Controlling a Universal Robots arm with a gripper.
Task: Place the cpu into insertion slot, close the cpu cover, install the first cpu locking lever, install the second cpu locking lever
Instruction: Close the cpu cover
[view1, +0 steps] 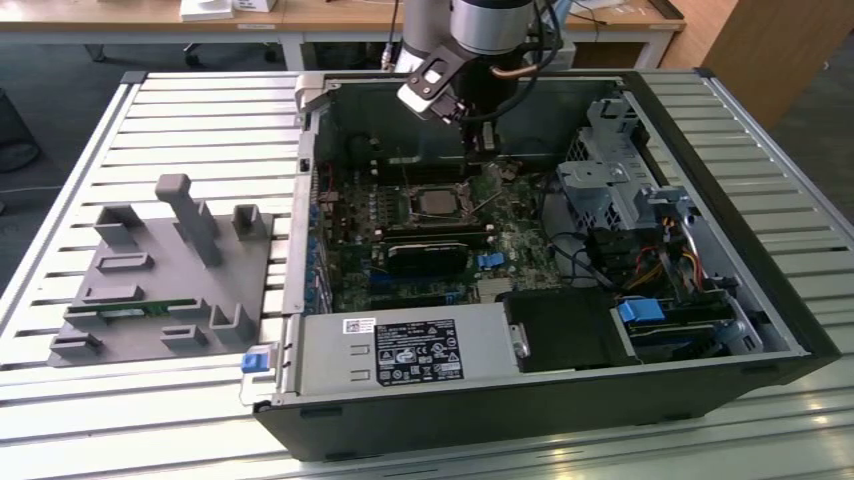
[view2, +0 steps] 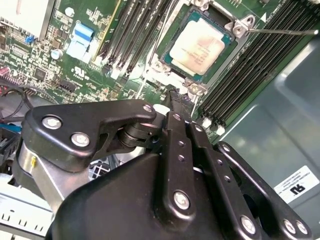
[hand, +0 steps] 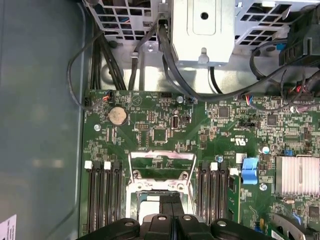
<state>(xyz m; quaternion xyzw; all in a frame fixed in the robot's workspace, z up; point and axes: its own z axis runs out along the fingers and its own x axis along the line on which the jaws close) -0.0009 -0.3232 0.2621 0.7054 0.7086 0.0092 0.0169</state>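
Observation:
The cpu (view2: 197, 45), a square chip with a dull silver top, lies in the insertion slot (view2: 172, 31) on the green board. In the exterior view the cpu (view1: 434, 203) sits mid-board inside the open computer case. The cpu cover (hand: 162, 155), a thin silver frame, is swung up and open beyond the socket, and green board shows through its window. My gripper (view2: 177, 96) is shut with its black fingers pressed together and nothing between them. It hovers at the socket's edge, just above the board. A thin wire locking lever (view2: 280, 31) sticks out free beside the socket.
Black memory slots (hand: 102, 195) flank the socket on both sides. A blue connector (hand: 249, 169) and a finned heatsink (hand: 297, 175) lie nearby. Cables and a metal drive cage (view1: 607, 185) fill the case's right in the exterior view. A grey fixture block (view1: 167, 270) stands outside on the slatted table.

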